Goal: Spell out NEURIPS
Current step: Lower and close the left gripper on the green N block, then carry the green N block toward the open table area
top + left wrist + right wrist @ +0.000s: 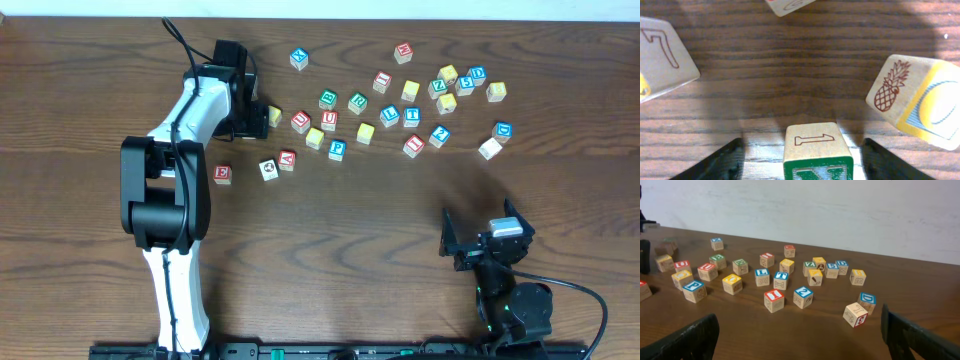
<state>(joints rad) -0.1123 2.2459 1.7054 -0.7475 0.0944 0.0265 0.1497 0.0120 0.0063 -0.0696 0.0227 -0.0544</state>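
table point(805, 335): dark wood | blue T cube point(780, 280): near blue 2 cube point(803, 297) | wall point(840, 210): white

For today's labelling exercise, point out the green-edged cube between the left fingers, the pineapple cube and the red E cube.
green-edged cube point(816, 141), left wrist view, on its top face.
pineapple cube point(888, 87), left wrist view, on the pineapple drawing.
red E cube point(223, 173), overhead view, on its top face.

Even, soft light, faint shadows, sheen on table point(805, 330), close cubes point(912, 100) slightly blurred.
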